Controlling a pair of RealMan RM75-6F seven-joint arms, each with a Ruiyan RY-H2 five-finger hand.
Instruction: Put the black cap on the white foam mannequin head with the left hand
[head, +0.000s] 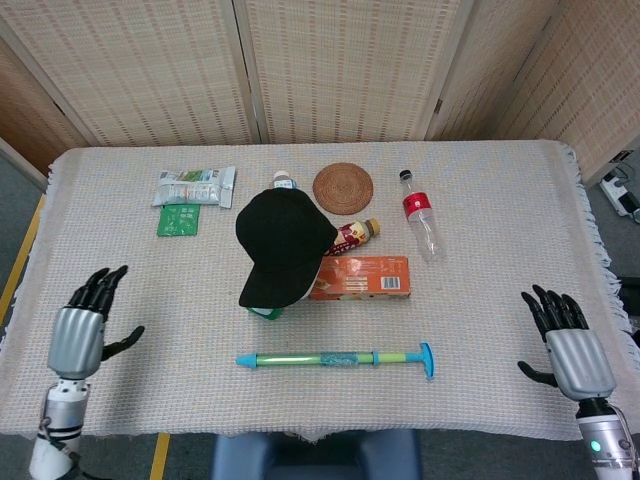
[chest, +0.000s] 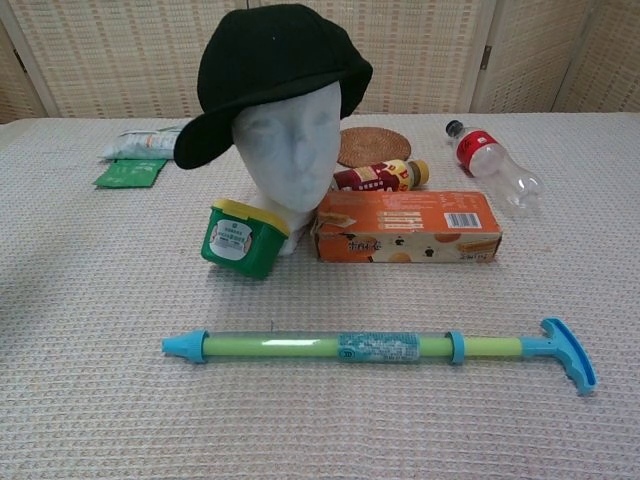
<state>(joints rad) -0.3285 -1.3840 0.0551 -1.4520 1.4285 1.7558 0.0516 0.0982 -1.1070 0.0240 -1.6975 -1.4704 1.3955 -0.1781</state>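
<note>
The black cap (head: 282, 247) (chest: 272, 62) sits on the white foam mannequin head (chest: 291, 150), its brim turned toward the left of the chest view. From the head view the cap hides the foam head. My left hand (head: 82, 333) hangs at the table's near left, fingers spread, holding nothing, well away from the cap. At the near right my right hand (head: 566, 346) is also spread and empty. Neither hand shows in the chest view.
A green tub (chest: 240, 237) and an orange box (chest: 408, 225) flank the mannequin's base. A green and blue pump tube (chest: 376, 348) lies in front. Behind are a small bottle (chest: 378, 176), a woven coaster (chest: 374, 146), a clear bottle (chest: 492, 160) and packets (head: 193, 187).
</note>
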